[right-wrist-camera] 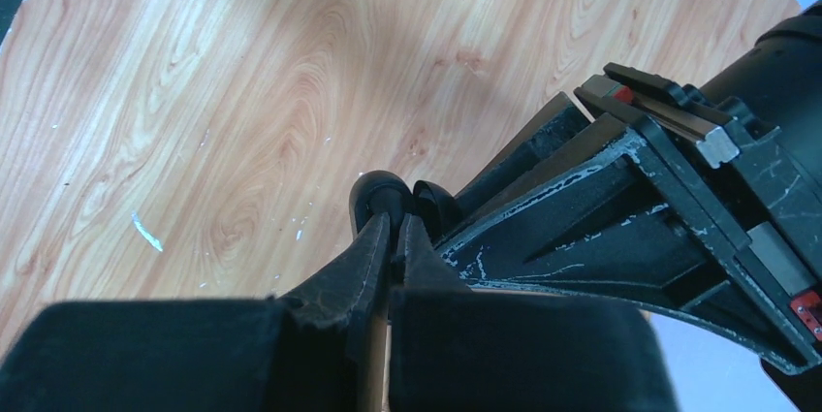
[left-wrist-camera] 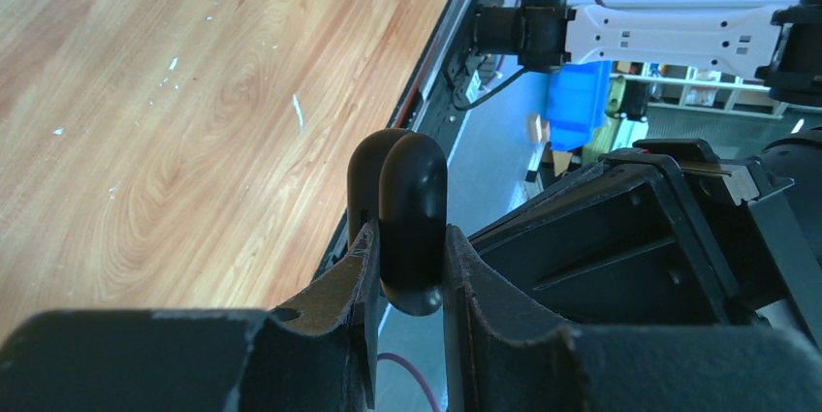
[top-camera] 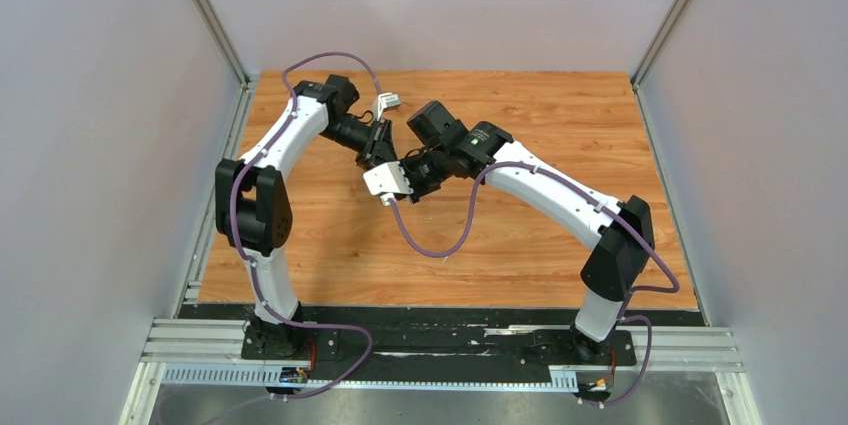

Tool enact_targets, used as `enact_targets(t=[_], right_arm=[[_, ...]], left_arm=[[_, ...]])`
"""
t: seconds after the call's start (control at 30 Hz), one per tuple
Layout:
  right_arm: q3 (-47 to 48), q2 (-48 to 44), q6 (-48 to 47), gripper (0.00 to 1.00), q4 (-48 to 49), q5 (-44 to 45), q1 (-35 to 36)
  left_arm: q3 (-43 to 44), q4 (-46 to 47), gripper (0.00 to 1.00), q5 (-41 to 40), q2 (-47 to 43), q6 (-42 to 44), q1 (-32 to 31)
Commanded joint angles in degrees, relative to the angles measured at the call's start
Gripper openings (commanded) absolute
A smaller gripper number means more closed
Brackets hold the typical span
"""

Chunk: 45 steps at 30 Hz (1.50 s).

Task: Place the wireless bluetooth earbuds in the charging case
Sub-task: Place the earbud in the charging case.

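Note:
My left gripper (left-wrist-camera: pixel 412 257) is shut on a black, rounded charging case (left-wrist-camera: pixel 412 199), held above the table; a second rounded lobe shows just behind it. In the top view both grippers meet over the table's middle: the left gripper (top-camera: pixel 388 152) and the right gripper (top-camera: pixel 403 173), with the case hidden between them. In the right wrist view my right gripper (right-wrist-camera: pixel 397 233) is shut, its tips against the black case (right-wrist-camera: pixel 380 191). I cannot tell whether anything is pinched between them. The left gripper's body (right-wrist-camera: pixel 620 199) fills the right side. No earbuds are in view.
The wooden table (top-camera: pixel 520 115) lies between grey walls, with a metal rail along its near edge. Small white flecks (left-wrist-camera: pixel 298 111) (right-wrist-camera: pixel 147 233) lie on the wood. A blue bin (left-wrist-camera: pixel 579 102) stands beyond the table edge.

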Motion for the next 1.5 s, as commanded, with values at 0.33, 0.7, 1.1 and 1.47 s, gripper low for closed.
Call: enact_targets(t=[0.33,0.7,1.1,1.47], right_arm=[[0.54,0.3,1.08,0.16,2.57,4.77,-0.67],[4.35,0.28,4.5,0.25,2.65,5.79,-0.7],[4.97,-6.63,12.93,0.5,2.37,2.3,-3.26],[3.4,-10.55,25.16,0.52,3.18,-2.68,-9.07]], left_arm=[[0.88,-4.54,0.0,7.54,-0.02,0.3,0.81],[1.13,-4.9,0.0,6.76,0.14,1.09,0.81],[1.56,-5.55,0.0,6.26,0.8,2.29,0.81],[3.01,-6.83,0.0,6.64,1.18,4.12,0.79]])
